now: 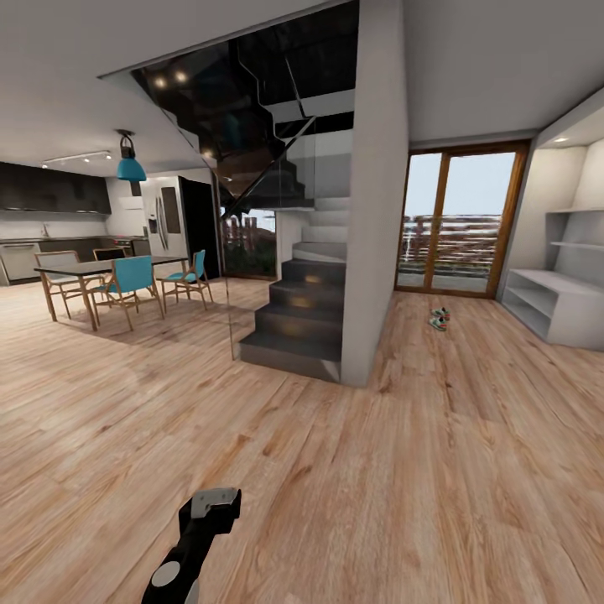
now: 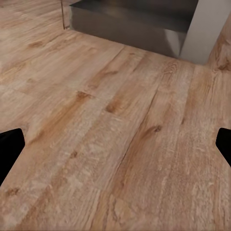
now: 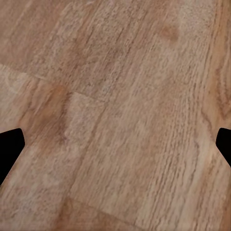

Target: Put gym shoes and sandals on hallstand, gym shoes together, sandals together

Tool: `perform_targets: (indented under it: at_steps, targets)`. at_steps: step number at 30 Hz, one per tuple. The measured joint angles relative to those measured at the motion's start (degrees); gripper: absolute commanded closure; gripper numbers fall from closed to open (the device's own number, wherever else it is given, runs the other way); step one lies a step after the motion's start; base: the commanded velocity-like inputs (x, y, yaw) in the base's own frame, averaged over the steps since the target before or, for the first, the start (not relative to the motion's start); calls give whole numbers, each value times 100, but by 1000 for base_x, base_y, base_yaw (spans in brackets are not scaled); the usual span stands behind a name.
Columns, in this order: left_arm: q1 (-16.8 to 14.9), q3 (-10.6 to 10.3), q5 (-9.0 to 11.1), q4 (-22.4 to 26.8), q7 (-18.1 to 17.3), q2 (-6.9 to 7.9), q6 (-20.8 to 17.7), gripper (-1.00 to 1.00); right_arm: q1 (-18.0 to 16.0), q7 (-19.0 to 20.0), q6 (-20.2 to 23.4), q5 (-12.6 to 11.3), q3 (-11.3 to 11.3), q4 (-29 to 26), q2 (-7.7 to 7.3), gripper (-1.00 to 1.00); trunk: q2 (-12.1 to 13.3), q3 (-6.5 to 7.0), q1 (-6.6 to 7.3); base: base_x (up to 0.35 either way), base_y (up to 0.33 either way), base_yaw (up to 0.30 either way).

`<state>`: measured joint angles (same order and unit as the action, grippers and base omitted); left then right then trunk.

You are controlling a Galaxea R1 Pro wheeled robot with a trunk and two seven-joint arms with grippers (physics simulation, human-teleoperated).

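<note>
I am judging this as the approach step: the gym shoes [image 1: 439, 319] are lying far off on the corridor floor [image 1: 470, 453] beyond the staircase [image 1: 302, 319], near the glass door [image 1: 453, 222], with the hallstand [image 1: 558, 306] against the right wall just past them; I am not making out the sandals. In the wrist views the left gripper [image 2: 115, 147] and right gripper [image 3: 115, 147] are hanging wide apart over bare planks, gripping nothing. Next I am reckoning on driving forward and right around the pillar [image 1: 373, 193] before lowering an arm.
</note>
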<state>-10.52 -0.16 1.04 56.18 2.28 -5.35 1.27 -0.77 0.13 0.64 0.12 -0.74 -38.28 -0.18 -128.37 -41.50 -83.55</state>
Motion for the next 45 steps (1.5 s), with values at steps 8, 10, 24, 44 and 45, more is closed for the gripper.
perform_targets:
  at_steps: [8,10,24,44,45]
  targets:
    - [0,0,0,0,0,-26,0,-100,0,1,0,-1,0,0,0,-100,0,0,0,150,0,3]
    - [0,0,0,0,0,-29,0,-100,0,1,0,0,0,0,0,-100,0,0,0,43,0,0]
    - [0,0,0,0,0,-35,0,-100,0,-5,0,1,0,0,0,-100,0,0,0,75,41,0]
    - [0,-39,0,0,-5,-36,0,-100,0,-5,0,-4,0,0,0,-100,0,0,0,125,5,0]
    - [0,-40,0,0,-5,-36,0,-100,0,-5,0,-3,1,0,0,-100,0,0,-1,8,0,0]
